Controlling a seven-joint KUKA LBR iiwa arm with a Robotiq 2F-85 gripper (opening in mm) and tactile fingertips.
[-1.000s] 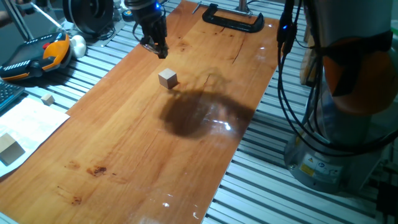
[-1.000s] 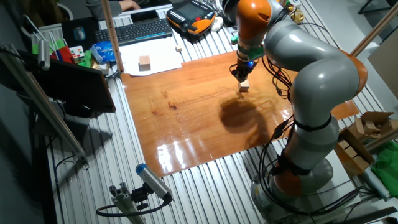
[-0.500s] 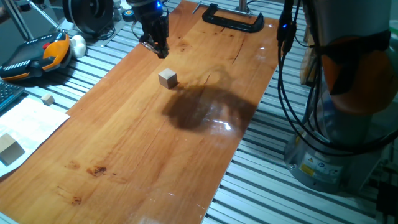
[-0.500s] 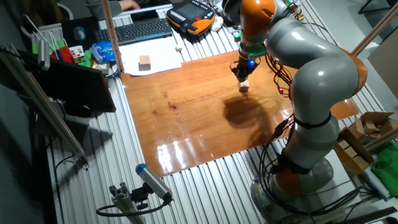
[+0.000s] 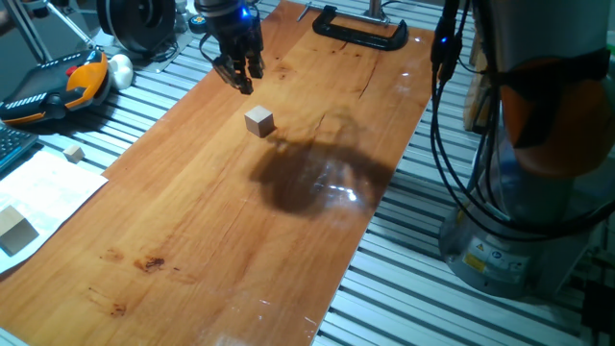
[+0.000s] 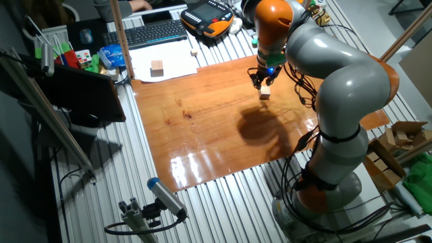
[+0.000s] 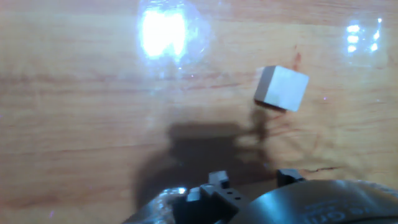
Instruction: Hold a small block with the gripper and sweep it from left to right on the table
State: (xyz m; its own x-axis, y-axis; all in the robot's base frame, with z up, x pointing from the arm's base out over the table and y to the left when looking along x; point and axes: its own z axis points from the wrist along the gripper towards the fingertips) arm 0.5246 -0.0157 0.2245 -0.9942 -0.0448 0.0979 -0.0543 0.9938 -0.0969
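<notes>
Bare glossy reddish-brown wooden board (image 5: 221, 221) on every side of the small light-tan wooden cube (image 5: 259, 121). Black two-fingered gripper (image 5: 239, 79) just beyond, apart. Black metal clamp (image 5: 360, 31) at the far edge.

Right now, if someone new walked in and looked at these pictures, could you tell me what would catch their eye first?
Most likely the big grey and orange robot arm bending over the long glossy reddish-brown wooden board. Its black two-fingered gripper with the blue light hangs open near the board's far end. A small light-tan wooden cube sits alone on the board just short of the gripper, apart from the fingers, beside the arm's dark shadow.
</notes>
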